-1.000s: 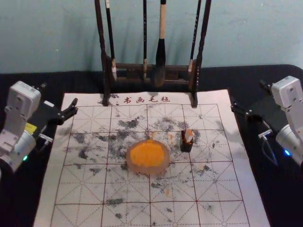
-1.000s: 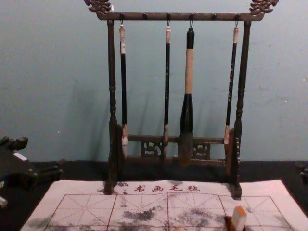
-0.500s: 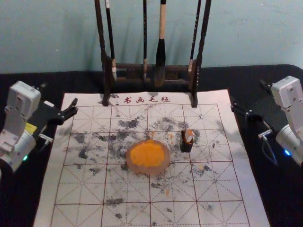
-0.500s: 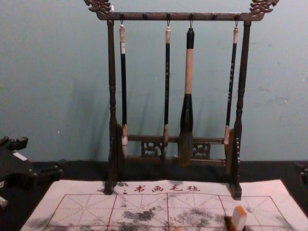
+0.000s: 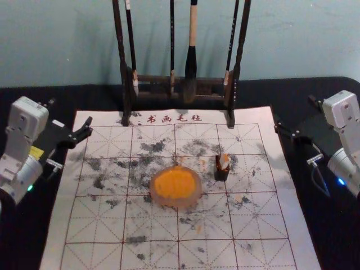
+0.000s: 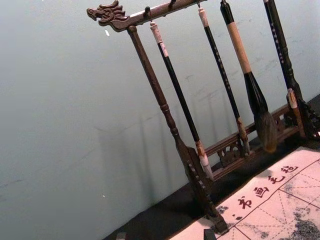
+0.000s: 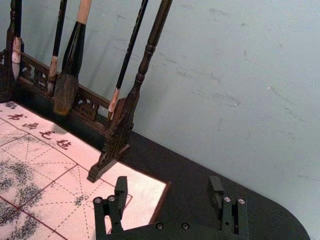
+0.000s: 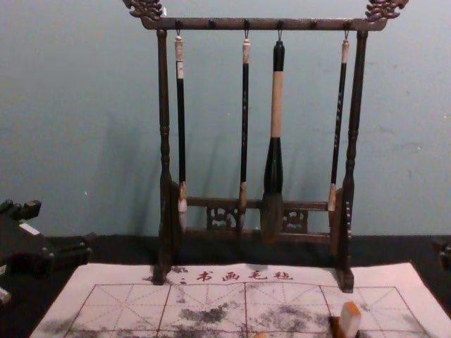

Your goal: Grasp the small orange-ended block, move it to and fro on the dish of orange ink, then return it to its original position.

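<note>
In the head view the small block (image 5: 224, 161), pale with an orange end, stands in a dark little holder (image 5: 221, 174), right of the round dish (image 5: 176, 186) of orange ink. The chest view shows the block (image 8: 349, 320) upright, orange end on top. My left gripper (image 5: 70, 112) is open beyond the mat's left edge, away from block and dish; its fingertips reach into the left wrist view (image 6: 165, 234). Off the mat's right side, my right gripper (image 5: 294, 111) is open too, and the right wrist view shows nothing between that gripper's fingers (image 7: 168, 186).
A dark wooden rack (image 5: 152, 80) with several hanging brushes, one of them large (image 8: 273, 176), stands behind the dish at the back of the mat (image 5: 152, 256). The mat is gridded and ink-stained, lying on a black table (image 5: 320, 250). A wall rises behind.
</note>
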